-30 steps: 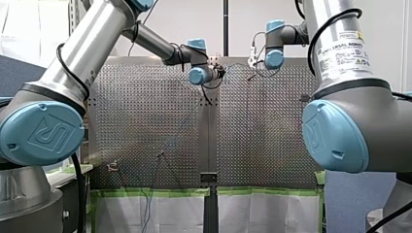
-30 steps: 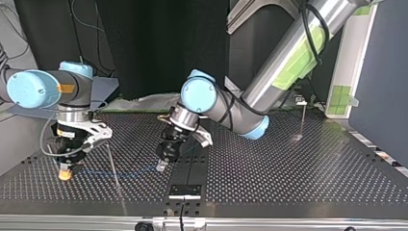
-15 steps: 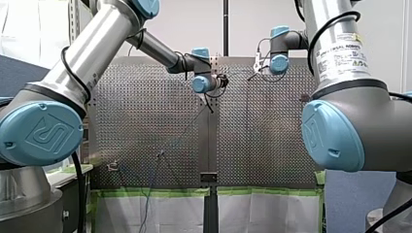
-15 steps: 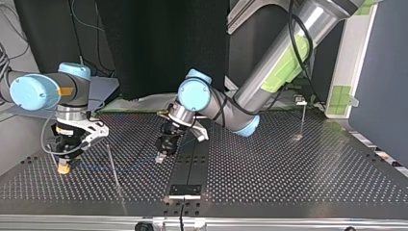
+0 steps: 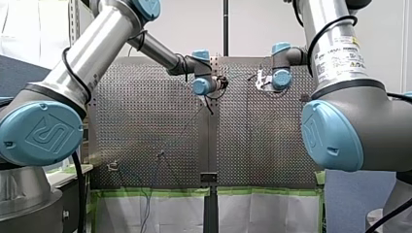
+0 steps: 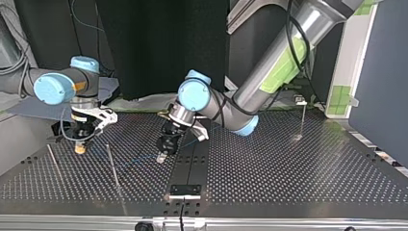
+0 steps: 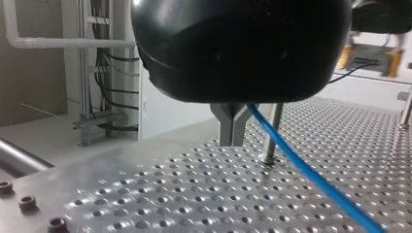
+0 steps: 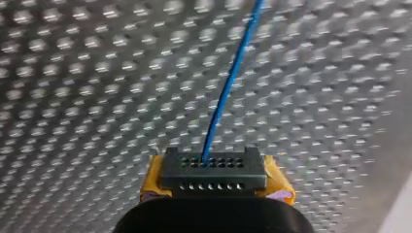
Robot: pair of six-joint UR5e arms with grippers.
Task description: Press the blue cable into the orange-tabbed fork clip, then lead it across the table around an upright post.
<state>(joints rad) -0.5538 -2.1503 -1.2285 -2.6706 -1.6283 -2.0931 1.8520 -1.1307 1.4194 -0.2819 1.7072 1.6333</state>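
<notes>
The thin blue cable point(image 6: 126, 163) runs low over the perforated table point(image 6: 288, 168) between my two grippers. My right gripper point(image 6: 80, 148), at the top view's left, is shut on it. In the right wrist view the cable point(image 8: 228, 82) leaves its yellow-backed black pads point(image 8: 214, 171) and runs ahead. My left gripper point(image 6: 162, 157) stands near the middle, metal fingers point(image 7: 232, 127) shut, with the cable point(image 7: 311, 177) slanting away from them. An upright post point(image 7: 271, 132) rises just behind those fingers. A thin post point(image 6: 112, 166) stands between the grippers. I cannot pick out an orange-tabbed clip.
Another thin rod point(image 6: 53, 164) leans near the top view's left edge. A tall post point(image 6: 303, 118) stands at the far right. A black bracket point(image 6: 184, 189) sits on the seam by the near edge. In the front view both grippers point(image 5: 222, 83) point(image 5: 261, 80) hang at the table's far end.
My right gripper has carried its cable end away from the top view's near-left corner, back and to the right. My left gripper shifted slightly back and then stayed put, still shut.
</notes>
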